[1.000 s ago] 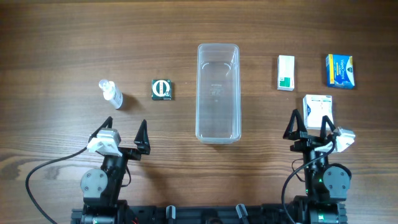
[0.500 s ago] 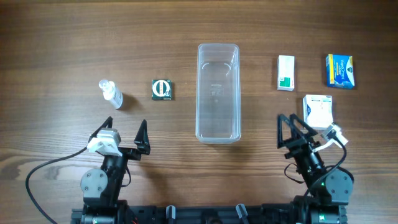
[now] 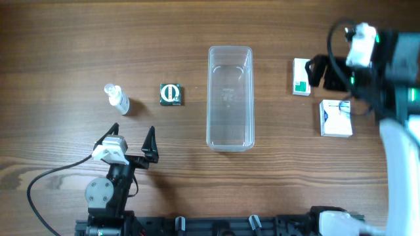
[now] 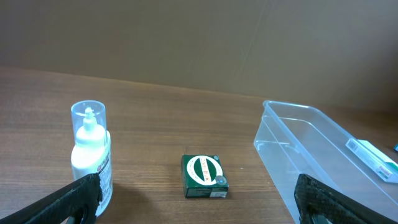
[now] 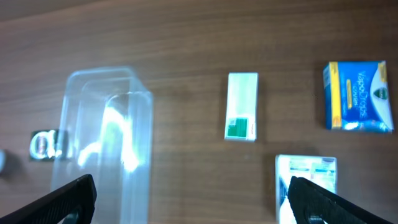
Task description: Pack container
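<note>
Container (image 3: 230, 97) sat empty, centred on the table (image 3: 59, 39). Nothing was packed: bottle (image 3: 117, 98) and green box (image 3: 171, 94) lay at its nine o'clock, three boxes (image 5: 241, 115) at three o'clock. Left gripper (image 3: 128, 139) and right gripper (image 5: 191, 183) were both spread apart, holding nothing.

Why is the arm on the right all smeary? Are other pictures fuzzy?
Overhead: the right arm looks motion-blurred; right wrist view: all soft, even the long clear plastic tub; left wrist view: sharp, pale glints on that tub.
</note>
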`<state>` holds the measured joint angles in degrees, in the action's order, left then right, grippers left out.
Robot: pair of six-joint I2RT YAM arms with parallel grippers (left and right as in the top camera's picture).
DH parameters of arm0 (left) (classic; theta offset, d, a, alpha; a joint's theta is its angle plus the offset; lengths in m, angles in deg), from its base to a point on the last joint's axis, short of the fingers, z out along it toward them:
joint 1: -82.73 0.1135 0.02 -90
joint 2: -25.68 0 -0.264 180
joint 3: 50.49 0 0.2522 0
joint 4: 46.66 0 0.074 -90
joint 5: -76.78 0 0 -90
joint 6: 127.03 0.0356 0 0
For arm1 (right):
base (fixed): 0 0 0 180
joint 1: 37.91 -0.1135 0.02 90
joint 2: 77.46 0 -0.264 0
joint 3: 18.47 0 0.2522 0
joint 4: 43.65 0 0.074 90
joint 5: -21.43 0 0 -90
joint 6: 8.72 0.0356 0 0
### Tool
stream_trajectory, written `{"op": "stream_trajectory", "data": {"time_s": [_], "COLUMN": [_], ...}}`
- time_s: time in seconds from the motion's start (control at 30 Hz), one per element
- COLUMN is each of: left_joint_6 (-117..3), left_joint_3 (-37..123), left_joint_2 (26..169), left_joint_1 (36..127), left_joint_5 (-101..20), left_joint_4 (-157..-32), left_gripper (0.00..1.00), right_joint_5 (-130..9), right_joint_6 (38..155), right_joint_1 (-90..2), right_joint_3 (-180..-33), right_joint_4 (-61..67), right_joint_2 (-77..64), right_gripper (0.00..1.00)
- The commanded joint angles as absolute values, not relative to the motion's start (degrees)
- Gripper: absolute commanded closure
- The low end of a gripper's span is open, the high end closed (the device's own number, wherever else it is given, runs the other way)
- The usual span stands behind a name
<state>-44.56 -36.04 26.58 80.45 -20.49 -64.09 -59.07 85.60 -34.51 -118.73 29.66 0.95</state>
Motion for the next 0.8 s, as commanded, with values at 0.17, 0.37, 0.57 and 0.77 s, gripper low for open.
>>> {"op": "stream_trajectory", "data": {"time_s": [0.17,0.37,0.57,0.77], "left_joint_6": [-43.23,-43.23,-43.23,-43.23], "left_joint_3": [-36.42,-36.42,-36.42,-36.42], "left_joint_2": [26.49,26.49,26.49,26.49], "left_joint_1": [80.62,80.62,80.62,80.62], "left_joint_5": [-19.99,-19.99,-19.99,-19.99], "left_joint_4": [-64.26,-64.26,-64.26,-64.26], "left_gripper": [0.0,0.0,0.0,0.0], "right_joint_5": [-63.47,-64.65,-66.44,-76.69], "right_joint_6": [72.12,72.44,72.25,68.73], "right_joint_1": [-34.58,-34.58,-34.58,-27.24], "right_joint_3": [-124.89,-124.85,-124.78,-125.35], "right_joint_4": [29.4,21.79,19.58,17.9], "right_joint_2": [24.84,35.68,39.35,37.74], "right_gripper": [0.0,0.0,0.0,0.0]}}
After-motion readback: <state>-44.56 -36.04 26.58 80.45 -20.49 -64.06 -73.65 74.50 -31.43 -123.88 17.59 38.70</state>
